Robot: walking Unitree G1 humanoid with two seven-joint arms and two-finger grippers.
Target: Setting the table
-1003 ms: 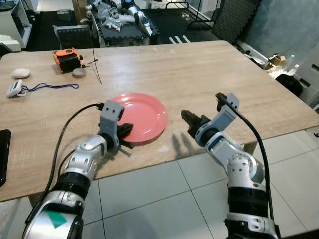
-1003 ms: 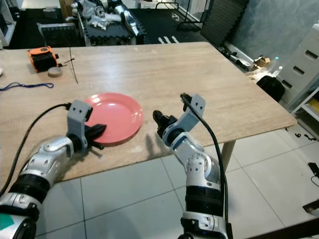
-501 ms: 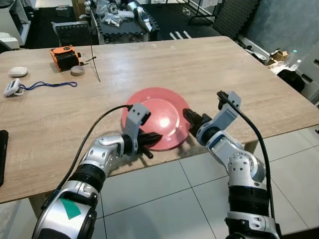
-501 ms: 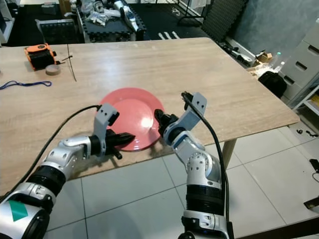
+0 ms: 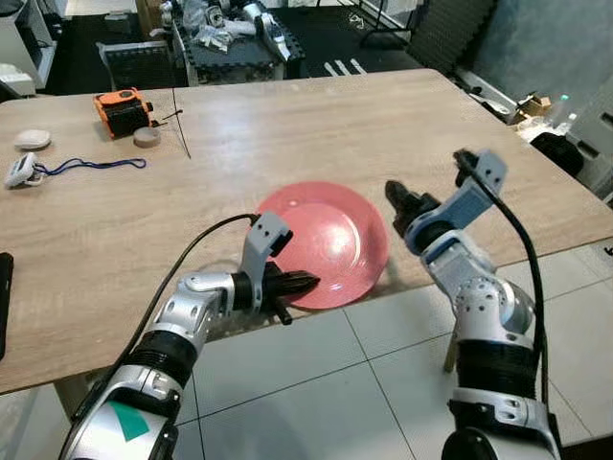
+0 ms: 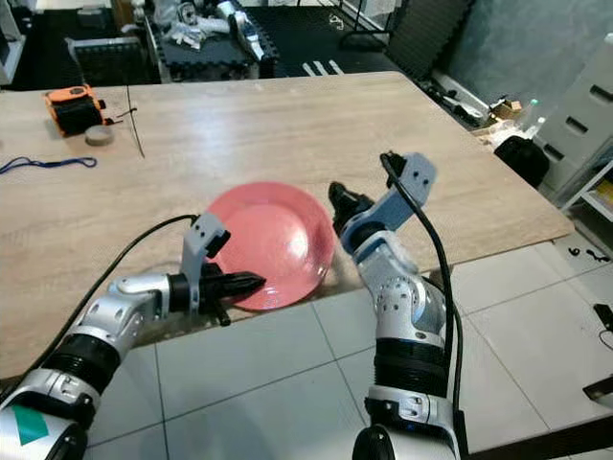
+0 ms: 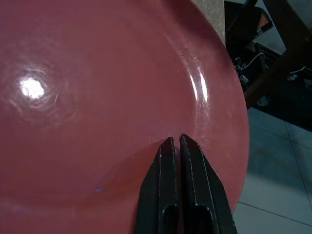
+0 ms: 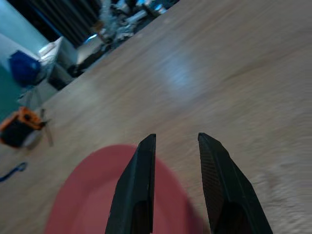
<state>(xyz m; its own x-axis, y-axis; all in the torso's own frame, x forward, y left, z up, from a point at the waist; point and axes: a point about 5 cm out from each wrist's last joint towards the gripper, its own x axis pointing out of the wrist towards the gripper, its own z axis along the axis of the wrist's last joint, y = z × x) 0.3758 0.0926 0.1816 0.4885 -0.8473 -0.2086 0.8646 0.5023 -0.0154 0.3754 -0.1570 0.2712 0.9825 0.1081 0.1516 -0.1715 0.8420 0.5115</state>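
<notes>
Here, at the far left of the wooden counter (image 5: pixel 402 125): a small white device (image 5: pixel 26 170) on a blue lanyard (image 5: pixel 91 164), a pale oval object (image 5: pixel 33 139) behind it, and the dark edge of a black object (image 5: pixel 3 297) by the near left edge. Further right, toward the back: an orange-and-black tool (image 5: pixel 125 108) with a round tape roll (image 5: pixel 147 137) just beside it and a thin black wire (image 5: pixel 179 120) lying across the wood. Nearer the middle, at the front edge: a pink plate (image 5: pixel 326 240), flat on the counter with its near rim hanging slightly over the tiled floor (image 5: pixel 316 383). Left claw (image 5: pixel 305 282) reaching in from the floor side, fingers (image 7: pixel 171 180) pressed together, empty over the plate near its rim, tips pointing along its glossy upper face in the left wrist view. To the right of the plate: right claw (image 5: pixel 395 196) raised just beside the plate's right rim, not touching it, fingers (image 8: pixel 139 180) released with a clear gap between them, aimed back across the plate and counter top. Beyond the counter at the back: a dark bench cluttered with robot parts (image 5: pixel 230 19), and at the far right a black bag (image 5: pixel 560 153) on the floor.
</notes>
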